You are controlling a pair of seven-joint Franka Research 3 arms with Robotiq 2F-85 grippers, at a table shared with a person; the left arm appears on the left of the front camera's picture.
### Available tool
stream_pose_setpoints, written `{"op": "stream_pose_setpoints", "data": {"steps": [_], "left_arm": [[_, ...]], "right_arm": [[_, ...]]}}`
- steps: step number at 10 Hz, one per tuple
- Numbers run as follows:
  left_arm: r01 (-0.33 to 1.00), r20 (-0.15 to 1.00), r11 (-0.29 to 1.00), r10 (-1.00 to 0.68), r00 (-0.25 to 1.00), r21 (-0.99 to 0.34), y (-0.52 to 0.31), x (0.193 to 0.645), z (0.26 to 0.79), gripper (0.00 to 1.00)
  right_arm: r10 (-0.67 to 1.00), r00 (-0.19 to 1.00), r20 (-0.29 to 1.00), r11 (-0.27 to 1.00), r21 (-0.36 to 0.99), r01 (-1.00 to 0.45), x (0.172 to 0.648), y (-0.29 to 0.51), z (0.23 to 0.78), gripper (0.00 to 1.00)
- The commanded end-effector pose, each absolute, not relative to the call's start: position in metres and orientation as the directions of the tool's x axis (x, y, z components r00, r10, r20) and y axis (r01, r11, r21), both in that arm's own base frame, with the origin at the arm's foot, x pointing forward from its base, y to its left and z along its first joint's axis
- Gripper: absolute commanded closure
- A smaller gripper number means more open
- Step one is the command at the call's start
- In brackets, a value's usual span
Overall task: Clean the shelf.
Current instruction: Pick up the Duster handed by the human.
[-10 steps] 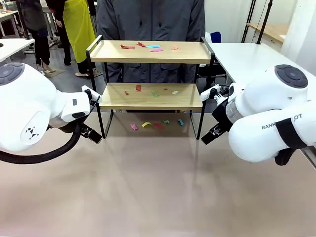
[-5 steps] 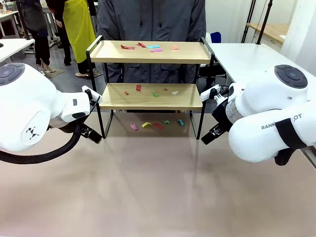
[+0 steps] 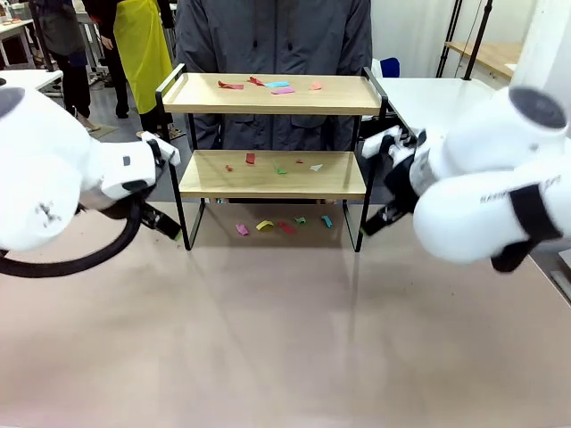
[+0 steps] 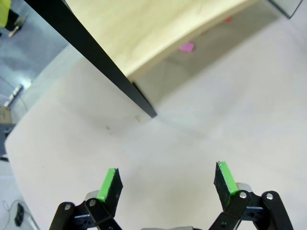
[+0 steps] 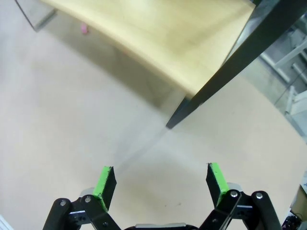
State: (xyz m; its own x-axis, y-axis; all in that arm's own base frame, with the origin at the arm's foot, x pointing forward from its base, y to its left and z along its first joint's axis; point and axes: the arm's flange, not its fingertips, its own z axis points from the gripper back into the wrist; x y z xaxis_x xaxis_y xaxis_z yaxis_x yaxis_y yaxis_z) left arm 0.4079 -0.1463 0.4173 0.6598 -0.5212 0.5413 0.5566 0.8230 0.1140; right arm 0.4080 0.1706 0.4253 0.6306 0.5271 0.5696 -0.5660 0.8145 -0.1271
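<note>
The shelf (image 3: 272, 94) stands at the far middle of the beige table, two wooden boards in a black frame. Coloured paper scraps (image 3: 278, 87) lie on its top board, more on the lower board (image 3: 268, 174), and several on the tabletop beneath (image 3: 285, 225). My left gripper (image 4: 168, 175) is open and empty, hovering over the table just outside the shelf's front left leg (image 4: 110, 72). My right gripper (image 5: 160, 177) is open and empty too, just outside the front right leg (image 5: 230, 72). A pink scrap (image 4: 187, 46) shows under the lower board.
A person in a grey jacket (image 3: 272, 36) stands right behind the shelf. A white table (image 3: 446, 98) sits at the far right. My bulky white arms (image 3: 53, 178) (image 3: 491, 178) flank the shelf. The wide near part of the beige tabletop (image 3: 285, 339) is bare.
Both arms have lifted a little, and they look blurred with motion now. Both grippers stay open, and the shelf and scraps have not moved.
</note>
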Motion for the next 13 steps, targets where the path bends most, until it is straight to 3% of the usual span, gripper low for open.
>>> {"op": "stream_pose_setpoints", "data": {"steps": [1, 4, 7, 9, 11, 12, 13], "left_arm": [[0.644, 0.546, 0.763, -0.562, 0.621, 0.053, -0.117, 0.409, 0.465, 0.00], [0.807, 0.602, 0.591, -0.651, 0.462, 0.020, -0.072, 0.414, 0.506, 0.00], [0.931, 0.741, 0.362, -0.610, 0.280, -0.053, -0.003, 0.435, 0.494, 0.00], [0.946, 0.805, 0.320, -0.547, 0.230, -0.053, 0.028, 0.447, 0.474, 0.00], [0.938, 0.829, 0.348, -0.522, 0.199, -0.007, 0.038, 0.446, 0.467, 0.00], [0.920, 0.822, 0.392, -0.527, 0.218, 0.007, 0.036, 0.439, 0.469, 0.00], [0.938, 0.823, 0.345, -0.526, 0.213, -0.023, 0.041, 0.436, 0.466, 0.00]], "right_arm": [[0.499, 0.596, 0.630, 0.803, -0.076, -0.591, 0.410, 0.140, 0.484, 0.00], [0.455, 0.516, 0.725, 0.779, -0.044, -0.625, 0.407, 0.075, 0.524, 0.00], [0.486, 0.445, 0.752, 0.692, -0.020, -0.721, 0.424, -0.016, 0.516, 0.00], [0.451, 0.383, 0.806, 0.622, 0.023, -0.783, 0.434, -0.072, 0.490, 0.00], [0.377, 0.381, 0.844, 0.630, 0.068, -0.774, 0.442, -0.100, 0.466, 0.00], [0.368, 0.462, 0.807, 0.705, 0.082, -0.705, 0.437, -0.093, 0.462, 0.00], [0.419, 0.396, 0.817, 0.654, 0.031, -0.756, 0.419, -0.096, 0.472, 0.00]]}}
